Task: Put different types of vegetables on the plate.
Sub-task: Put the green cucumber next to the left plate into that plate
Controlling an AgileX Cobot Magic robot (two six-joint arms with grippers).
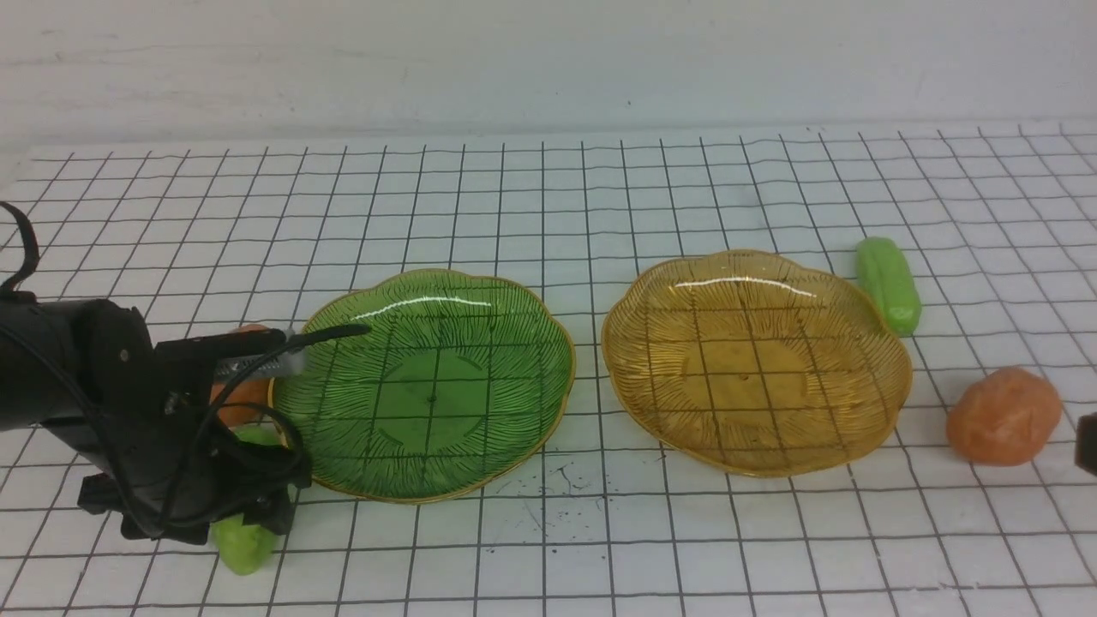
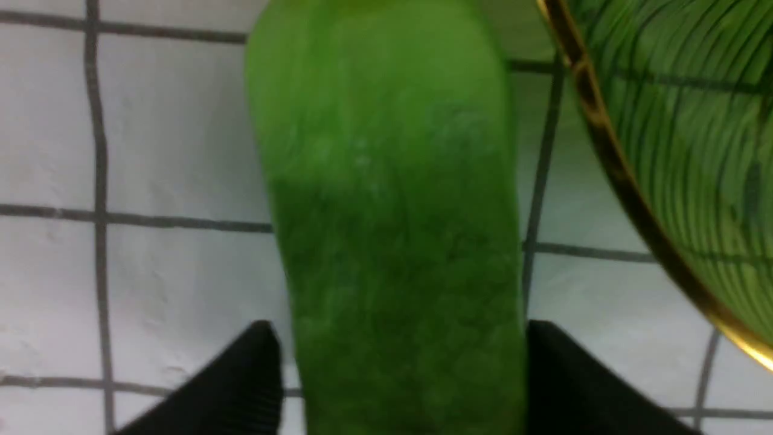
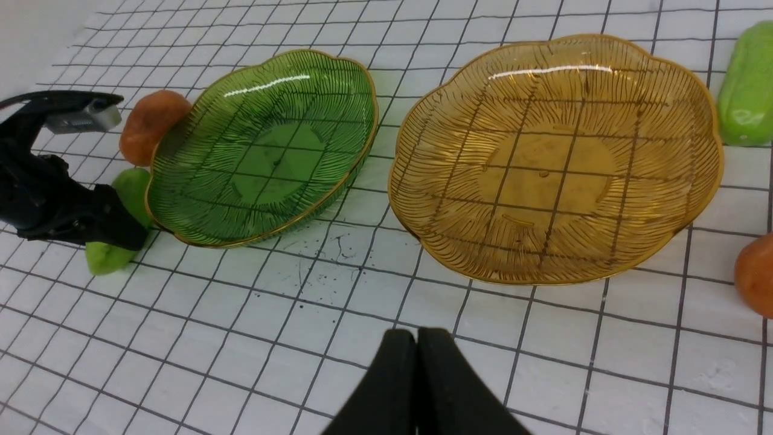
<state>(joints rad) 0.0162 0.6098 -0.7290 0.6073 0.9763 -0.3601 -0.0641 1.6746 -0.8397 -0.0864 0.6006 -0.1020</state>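
A light-green cucumber (image 2: 392, 199) lies on the cloth just off the green plate's (image 1: 514, 343) near-left rim. My left gripper (image 2: 401, 329) is low over it, one black finger against each side, closing on it. Most of it is hidden under the arm in the front view; one end (image 1: 244, 544) pokes out. An orange potato (image 1: 244, 398) sits behind the arm by the plate's left rim. The amber plate (image 1: 857, 403) has a second cucumber (image 1: 889, 284) at its far right and a second potato (image 1: 1003, 417) to its right. My right gripper (image 3: 416, 338) is shut and empty. Both plates hold nothing.
A white cloth with a black grid (image 1: 548, 548) covers the table. A white wall (image 1: 548, 60) runs along the back. A sliver of the right arm (image 1: 1088, 441) shows at the right edge, beside the potato.
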